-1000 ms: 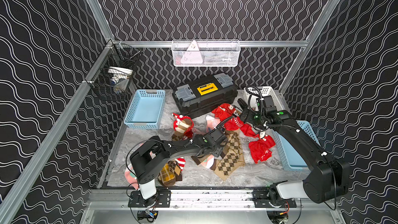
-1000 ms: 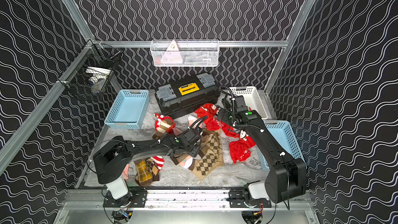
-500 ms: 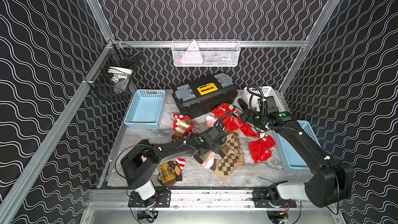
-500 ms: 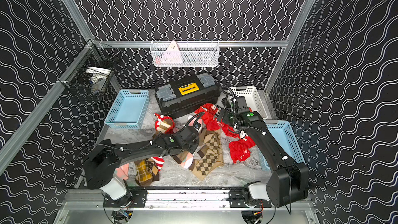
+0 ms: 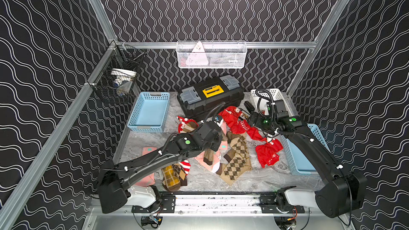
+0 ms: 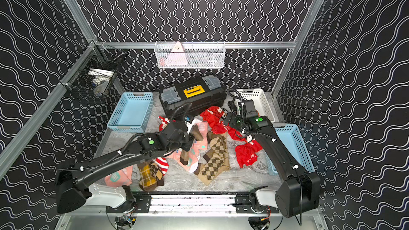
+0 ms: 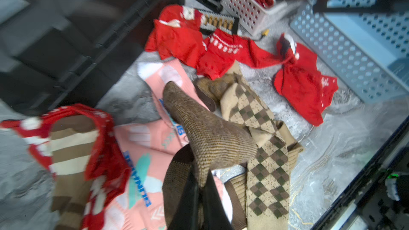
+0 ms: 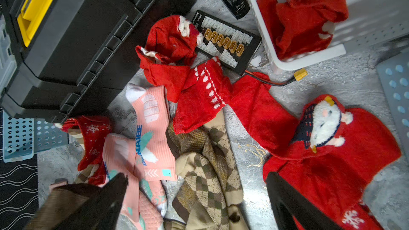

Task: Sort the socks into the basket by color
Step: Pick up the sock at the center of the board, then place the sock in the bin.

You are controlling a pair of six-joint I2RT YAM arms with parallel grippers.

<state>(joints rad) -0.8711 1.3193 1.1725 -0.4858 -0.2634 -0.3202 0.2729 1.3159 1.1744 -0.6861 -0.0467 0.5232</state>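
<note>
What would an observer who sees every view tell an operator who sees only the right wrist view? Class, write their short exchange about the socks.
Operator: Is anything held on the robot's left side?
Observer: Yes. The left wrist view shows the left gripper with its jaws shut on a brown ribbed sock.
Operator: Are there socks that my view misses?
Observer: Yes. In both top views a mustard plaid sock lies at the near edge of the pile, on the robot's left side.
</note>
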